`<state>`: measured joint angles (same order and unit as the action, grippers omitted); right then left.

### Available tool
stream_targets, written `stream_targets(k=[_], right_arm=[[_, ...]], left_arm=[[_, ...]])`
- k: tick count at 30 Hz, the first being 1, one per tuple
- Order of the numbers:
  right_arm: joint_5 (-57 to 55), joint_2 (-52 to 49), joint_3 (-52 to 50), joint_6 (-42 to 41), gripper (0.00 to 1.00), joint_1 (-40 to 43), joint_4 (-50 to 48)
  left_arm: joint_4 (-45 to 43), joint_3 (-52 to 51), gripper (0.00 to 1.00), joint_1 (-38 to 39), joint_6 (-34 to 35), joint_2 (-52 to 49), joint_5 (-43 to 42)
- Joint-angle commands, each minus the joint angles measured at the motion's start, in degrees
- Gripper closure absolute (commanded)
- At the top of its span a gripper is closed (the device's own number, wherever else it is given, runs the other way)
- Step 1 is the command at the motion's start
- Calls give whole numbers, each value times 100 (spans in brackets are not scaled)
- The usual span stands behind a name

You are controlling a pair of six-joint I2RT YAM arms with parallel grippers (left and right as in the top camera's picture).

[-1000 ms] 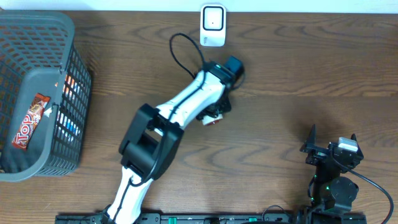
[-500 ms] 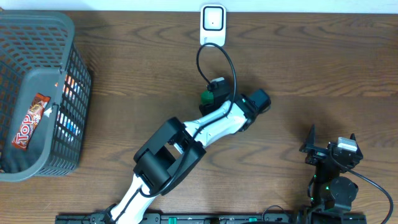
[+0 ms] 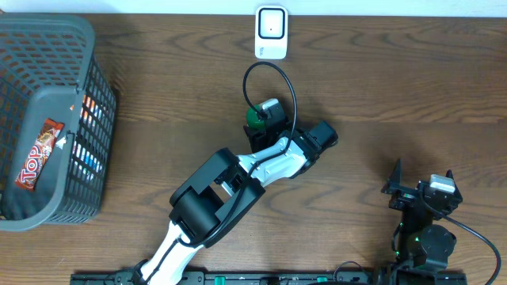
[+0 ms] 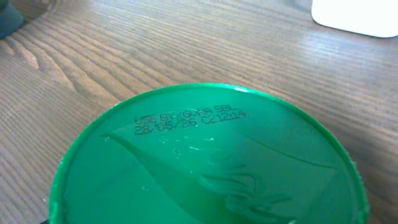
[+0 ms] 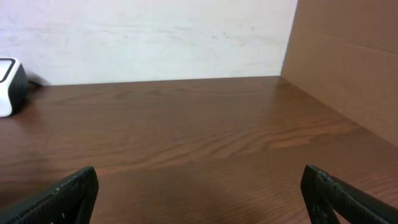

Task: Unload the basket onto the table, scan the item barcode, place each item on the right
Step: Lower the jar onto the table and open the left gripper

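The item is a tub with a green lid (image 3: 254, 119), held in the air just below the white barcode scanner (image 3: 271, 32) at the table's back edge. My left gripper (image 3: 264, 120) is shut on it, reaching in from the right. The green lid (image 4: 205, 162), with a printed date line, fills the left wrist view and hides the fingers. The scanner's corner (image 4: 357, 15) shows at the top right there. No barcode shows in any view. My right gripper (image 3: 420, 188) rests open at the front right, and in the right wrist view nothing lies in that gripper (image 5: 202, 190).
A grey plastic basket (image 3: 101, 103) stands at the far left, with a red Top bar and other packets inside. A cardboard wall (image 5: 348, 62) rises on the right in the right wrist view. The scanner (image 5: 9, 84) shows at that view's left edge.
My left arm has swung its wrist to the right and down. The tub has risen from mid-table toward the scanner, and its green lid now shows from above. The right arm has not moved.
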<state>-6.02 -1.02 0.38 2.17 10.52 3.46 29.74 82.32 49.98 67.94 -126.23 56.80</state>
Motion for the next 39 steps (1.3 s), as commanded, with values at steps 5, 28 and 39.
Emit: stream_targets(k=[5, 28, 39], right_arm=[[-11, 15, -7, 70, 1, -87, 17], [-11, 15, -7, 70, 1, -87, 17], [-11, 15, -7, 68, 1, -87, 20]], left_arm=[[-129, -323, 35, -2, 444, -2, 282], [-452, -645, 4, 885, -1167, 1309, -188], [487, -623, 4, 885, -2983, 4538, -625]])
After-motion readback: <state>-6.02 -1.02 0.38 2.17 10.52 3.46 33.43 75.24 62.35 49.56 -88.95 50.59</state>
